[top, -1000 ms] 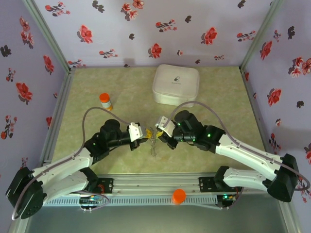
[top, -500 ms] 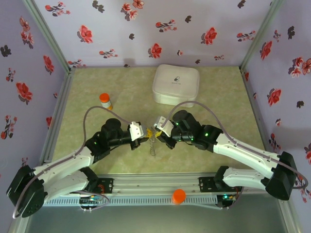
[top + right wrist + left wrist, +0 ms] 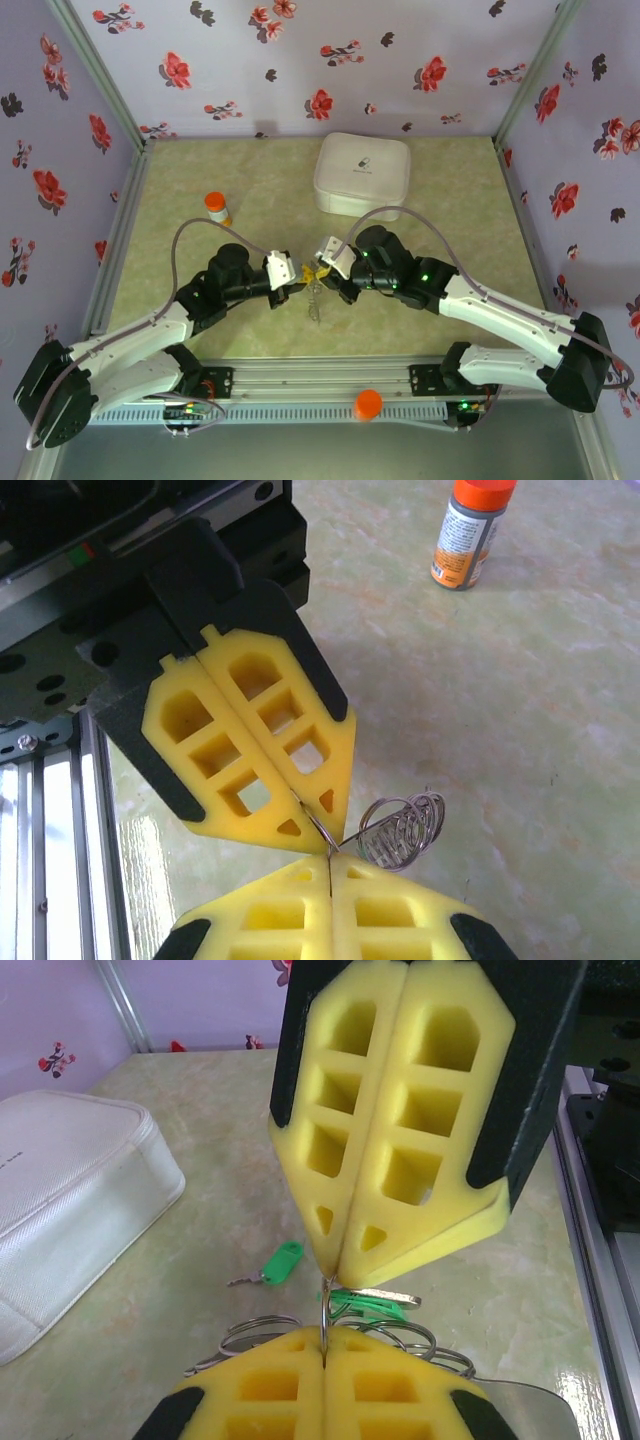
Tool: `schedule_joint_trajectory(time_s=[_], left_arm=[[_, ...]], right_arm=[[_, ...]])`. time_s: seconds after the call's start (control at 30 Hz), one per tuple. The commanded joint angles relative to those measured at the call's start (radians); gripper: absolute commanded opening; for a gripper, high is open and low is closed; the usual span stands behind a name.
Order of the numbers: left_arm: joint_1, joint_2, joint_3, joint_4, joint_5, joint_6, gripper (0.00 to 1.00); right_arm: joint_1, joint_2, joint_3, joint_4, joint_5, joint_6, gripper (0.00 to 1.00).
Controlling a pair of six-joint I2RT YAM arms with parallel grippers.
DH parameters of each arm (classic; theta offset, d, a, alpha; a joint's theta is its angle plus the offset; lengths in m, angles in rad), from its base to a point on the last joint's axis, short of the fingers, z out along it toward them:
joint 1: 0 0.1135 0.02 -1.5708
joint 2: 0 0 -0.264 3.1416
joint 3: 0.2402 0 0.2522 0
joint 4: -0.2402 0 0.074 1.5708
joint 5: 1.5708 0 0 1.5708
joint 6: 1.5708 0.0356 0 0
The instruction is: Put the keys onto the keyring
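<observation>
Contact up top: left fingers and right fingers meet tip to tip, both clenched on the keyring hanging below them.

Left wrist: green key lies on the desk beyond the tips, second key just under them.

Right wrist: keyring coils jut right of the pinch.

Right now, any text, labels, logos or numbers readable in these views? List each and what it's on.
Nothing can be read as words or numbers.
White case: small dark logo with a line of print under it on the lid, too small to read.
Orange-capped bottle: grey label, any print too blurred to read.
</observation>
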State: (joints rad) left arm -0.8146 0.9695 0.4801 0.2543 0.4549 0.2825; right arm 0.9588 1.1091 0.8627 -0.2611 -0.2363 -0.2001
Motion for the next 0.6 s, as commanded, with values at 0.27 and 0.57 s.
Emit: schedule_joint_trajectory(time_s=[0.27, 0.57], left_arm=[[-0.009, -0.025, 0.021, 0.042, 0.017, 0.025, 0.0], [-0.009, -0.032, 0.01, 0.068, 0.014, 0.055, 0.0]], right_arm=[[0.006, -0.025, -0.044, 0.116, 0.194, 0.15, 0.0], [0.007, -0.023, -0.068, 0.166, 0.223, 0.281, 0.0]])
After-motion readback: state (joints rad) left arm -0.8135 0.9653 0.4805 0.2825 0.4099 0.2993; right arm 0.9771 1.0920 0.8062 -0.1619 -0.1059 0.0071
